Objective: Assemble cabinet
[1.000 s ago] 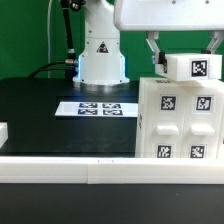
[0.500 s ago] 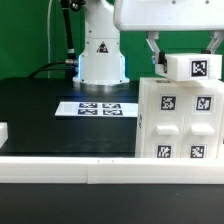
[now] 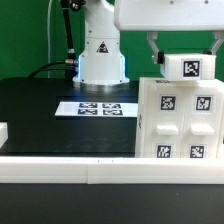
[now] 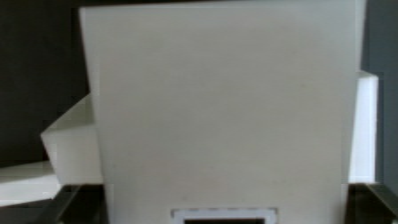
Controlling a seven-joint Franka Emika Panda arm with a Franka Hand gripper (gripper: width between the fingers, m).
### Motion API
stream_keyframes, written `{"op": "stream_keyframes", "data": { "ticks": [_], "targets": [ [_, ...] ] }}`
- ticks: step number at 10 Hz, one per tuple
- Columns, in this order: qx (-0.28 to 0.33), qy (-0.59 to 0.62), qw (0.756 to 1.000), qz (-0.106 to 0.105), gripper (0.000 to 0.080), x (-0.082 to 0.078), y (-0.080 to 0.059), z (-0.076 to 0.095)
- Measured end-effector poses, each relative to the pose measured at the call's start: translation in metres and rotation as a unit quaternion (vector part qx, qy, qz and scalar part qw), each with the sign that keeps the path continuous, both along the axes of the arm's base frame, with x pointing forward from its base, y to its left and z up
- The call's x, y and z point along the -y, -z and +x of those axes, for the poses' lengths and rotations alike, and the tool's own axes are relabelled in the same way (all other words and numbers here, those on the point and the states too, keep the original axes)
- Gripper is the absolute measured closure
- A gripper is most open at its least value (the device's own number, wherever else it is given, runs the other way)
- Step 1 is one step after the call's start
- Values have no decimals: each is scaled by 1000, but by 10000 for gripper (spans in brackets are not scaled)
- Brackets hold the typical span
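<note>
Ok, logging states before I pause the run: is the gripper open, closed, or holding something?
The gripper is closed on the small tagged panel, holding it just above the cabinet box.

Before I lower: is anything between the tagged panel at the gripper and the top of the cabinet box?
Nothing visible. The small panel, at the gripper, sits right above the cabinet box with no object between them; whether they touch is unclear. The marker board lies aside, toward the exterior view's left.
</note>
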State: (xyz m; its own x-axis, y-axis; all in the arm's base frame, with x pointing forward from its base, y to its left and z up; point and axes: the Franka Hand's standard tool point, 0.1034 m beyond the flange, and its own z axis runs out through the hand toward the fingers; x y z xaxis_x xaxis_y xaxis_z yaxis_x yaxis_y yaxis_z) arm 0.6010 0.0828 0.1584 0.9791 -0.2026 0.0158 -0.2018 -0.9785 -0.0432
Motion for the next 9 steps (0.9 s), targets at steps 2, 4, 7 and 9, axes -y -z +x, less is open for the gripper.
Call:
{"op": "stream_keyframes", "data": {
  "ticks": [2, 4, 7, 9],
  "targets": [
    [-3, 72, 997, 2, 236, -1, 0, 0],
    [-6, 143, 990, 4, 236, -2, 0, 0],
    [-10, 301, 954, 13, 236, -7, 1, 0],
    [-7, 384, 923, 19, 236, -8, 1, 2]
  ]
}}
